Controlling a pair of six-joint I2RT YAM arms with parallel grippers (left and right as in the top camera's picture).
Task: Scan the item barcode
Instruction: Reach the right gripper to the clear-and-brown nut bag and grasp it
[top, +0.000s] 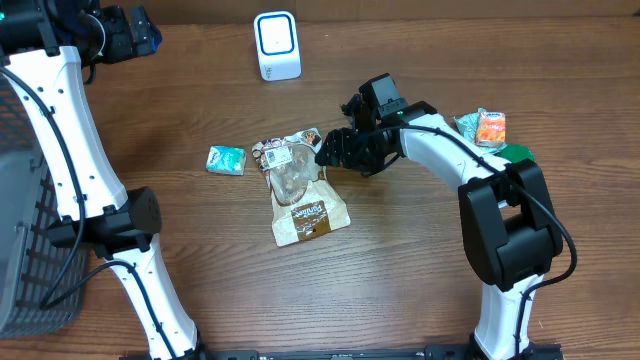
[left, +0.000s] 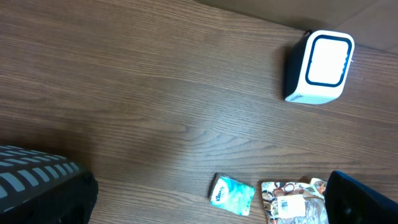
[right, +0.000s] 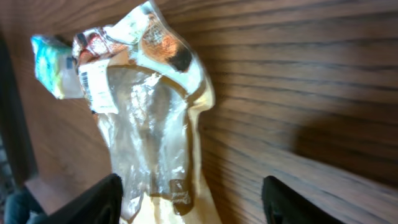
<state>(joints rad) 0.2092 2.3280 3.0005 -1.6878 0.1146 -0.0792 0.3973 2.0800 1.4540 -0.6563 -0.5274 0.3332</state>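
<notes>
Currently your right gripper (right: 191, 184) stands with jaws apart, nothing clamped, low over the upper end of the bag (top: 298, 192). The bag lies flat mid-table with its label (right: 93, 87) face up. Risk one: closing here may pinch only the slack clear film, so the bag could slip or crumple and crease the label. Risk two: the packet (top: 226, 160) lies just beside the bag and may be dragged along. The scanner (top: 277, 45) is well apart, so the label must be turned toward it. Your left gripper (top: 125, 30) is parked wide, holding nothing.
</notes>
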